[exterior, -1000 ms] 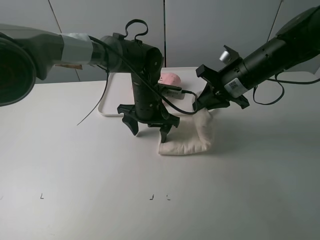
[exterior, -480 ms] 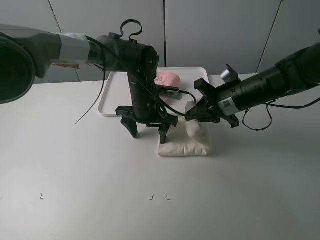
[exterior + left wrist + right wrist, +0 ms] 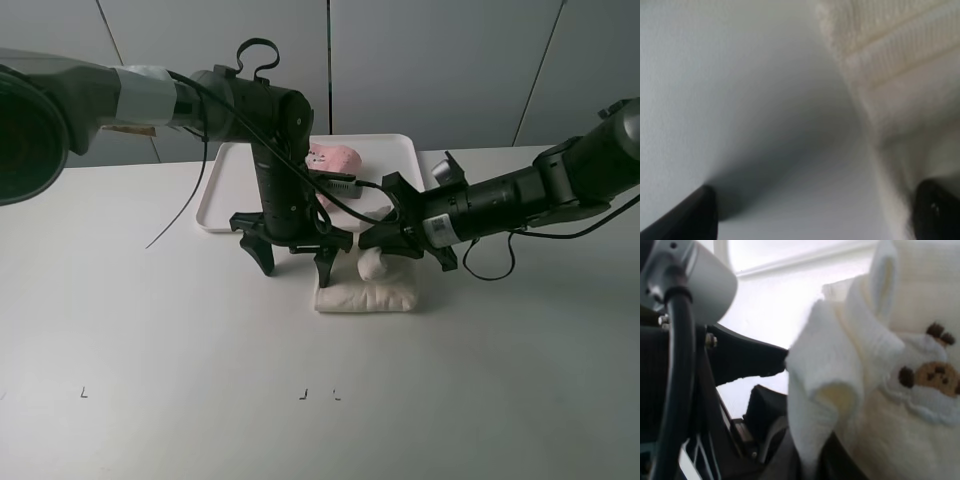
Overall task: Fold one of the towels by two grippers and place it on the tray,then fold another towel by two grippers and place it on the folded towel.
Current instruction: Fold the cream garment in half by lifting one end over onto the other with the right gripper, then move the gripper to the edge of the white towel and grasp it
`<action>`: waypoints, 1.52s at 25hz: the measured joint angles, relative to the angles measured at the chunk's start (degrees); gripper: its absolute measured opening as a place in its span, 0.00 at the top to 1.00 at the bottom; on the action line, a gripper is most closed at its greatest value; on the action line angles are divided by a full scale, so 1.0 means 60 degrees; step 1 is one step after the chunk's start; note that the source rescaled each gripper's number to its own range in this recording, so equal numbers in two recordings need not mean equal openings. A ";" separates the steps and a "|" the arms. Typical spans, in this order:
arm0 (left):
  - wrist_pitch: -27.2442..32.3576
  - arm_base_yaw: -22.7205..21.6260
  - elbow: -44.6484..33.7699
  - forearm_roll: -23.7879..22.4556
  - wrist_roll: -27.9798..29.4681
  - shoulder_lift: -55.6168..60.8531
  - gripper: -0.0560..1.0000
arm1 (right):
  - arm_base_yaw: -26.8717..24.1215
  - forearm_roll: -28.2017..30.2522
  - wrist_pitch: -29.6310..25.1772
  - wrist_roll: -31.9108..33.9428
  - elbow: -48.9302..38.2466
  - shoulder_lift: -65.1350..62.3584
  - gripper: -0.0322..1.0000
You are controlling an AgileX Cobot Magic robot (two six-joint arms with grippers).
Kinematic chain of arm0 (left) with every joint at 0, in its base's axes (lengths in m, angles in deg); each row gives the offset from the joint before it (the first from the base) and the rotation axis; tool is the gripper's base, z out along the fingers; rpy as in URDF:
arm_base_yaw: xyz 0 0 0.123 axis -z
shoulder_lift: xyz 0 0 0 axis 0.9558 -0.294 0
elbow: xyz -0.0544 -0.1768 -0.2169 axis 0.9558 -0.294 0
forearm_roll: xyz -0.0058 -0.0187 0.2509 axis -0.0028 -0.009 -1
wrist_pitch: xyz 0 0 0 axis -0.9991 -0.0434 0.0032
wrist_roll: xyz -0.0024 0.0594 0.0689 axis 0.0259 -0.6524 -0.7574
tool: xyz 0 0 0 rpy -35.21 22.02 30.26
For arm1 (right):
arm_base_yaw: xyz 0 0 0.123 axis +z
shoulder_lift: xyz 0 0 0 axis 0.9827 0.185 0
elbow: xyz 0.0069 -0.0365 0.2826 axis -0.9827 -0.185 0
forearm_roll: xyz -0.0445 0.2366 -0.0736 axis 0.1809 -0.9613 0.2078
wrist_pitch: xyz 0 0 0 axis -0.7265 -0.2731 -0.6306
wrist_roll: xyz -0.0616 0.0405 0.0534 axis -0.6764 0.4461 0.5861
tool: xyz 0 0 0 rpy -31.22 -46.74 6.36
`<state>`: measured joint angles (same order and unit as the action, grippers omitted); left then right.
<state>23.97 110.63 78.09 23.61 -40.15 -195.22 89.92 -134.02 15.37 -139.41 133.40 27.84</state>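
Observation:
A cream towel [image 3: 366, 296] lies on the white table in front of the tray [image 3: 228, 178]. My right gripper [image 3: 390, 244] is shut on one edge of it and holds that edge [image 3: 374, 263] doubled over the rest. In the right wrist view the held fold [image 3: 830, 375] hangs in front of a bear patch [image 3: 935, 376]. My left gripper [image 3: 294, 264] is open and empty, fingertips down at the towel's left end; the left wrist view shows the towel [image 3: 890, 65] beside one fingertip [image 3: 936, 210]. A pink towel [image 3: 336, 157] lies folded on the tray.
The left arm's black body [image 3: 280, 170] stands between the tray and the cream towel, with a cable [image 3: 190, 205] hanging over the tray's left side. Grey wall panels [image 3: 420, 60] rise behind the table. Small marks [image 3: 302, 394] lie near the table's front.
My right gripper has come down and to the left with the towel's edge, laying it over the rest so the towel is flatter and narrower. My left gripper has stayed open in place.

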 joint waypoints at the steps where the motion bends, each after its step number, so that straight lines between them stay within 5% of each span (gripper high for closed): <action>1: 0.0013 0.0000 0.0008 0.0018 -0.0046 0.0000 0.00 | 0.0000 0.0000 0.0000 -0.0060 0.0000 0.0005 0.95; 10: 0.0663 -0.0197 0.1248 0.0253 -0.0577 -0.0036 0.00 | 0.0000 -0.0017 0.0025 -0.0188 0.0000 0.0005 0.95; 16: 0.0641 -0.0802 0.2159 0.1197 -0.1027 0.0305 0.00 | 0.0000 0.0001 0.0081 0.0123 0.0000 0.0005 0.93; 18: 0.0659 -0.0913 0.2439 0.1348 -0.1178 0.0386 0.00 | 0.0016 0.0001 0.0101 0.0126 0.0000 0.0005 0.81; 21: 0.0659 -0.0956 0.2644 0.1368 -0.1371 0.0467 0.00 | 0.0016 -0.0302 -0.0149 0.0089 0.0000 0.0005 0.42; 23: 0.0578 -0.0956 0.2668 0.1408 -0.1509 0.0532 0.00 | 0.0016 -0.0540 -0.0594 0.0067 0.0000 0.0005 0.26; 30: 0.0536 -0.0956 0.2679 0.1447 -0.1731 0.0531 0.00 | -0.0561 -0.0524 -0.0994 0.0008 0.0000 -0.0177 0.27; 38: 0.0536 -0.0956 0.2679 0.1542 -0.1896 0.0531 0.00 | -0.1822 0.1402 -0.0010 0.0630 0.0000 -0.0228 0.31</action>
<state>27.19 104.89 94.17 32.86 -51.52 -192.03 78.99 -125.61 15.31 -135.64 133.40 26.48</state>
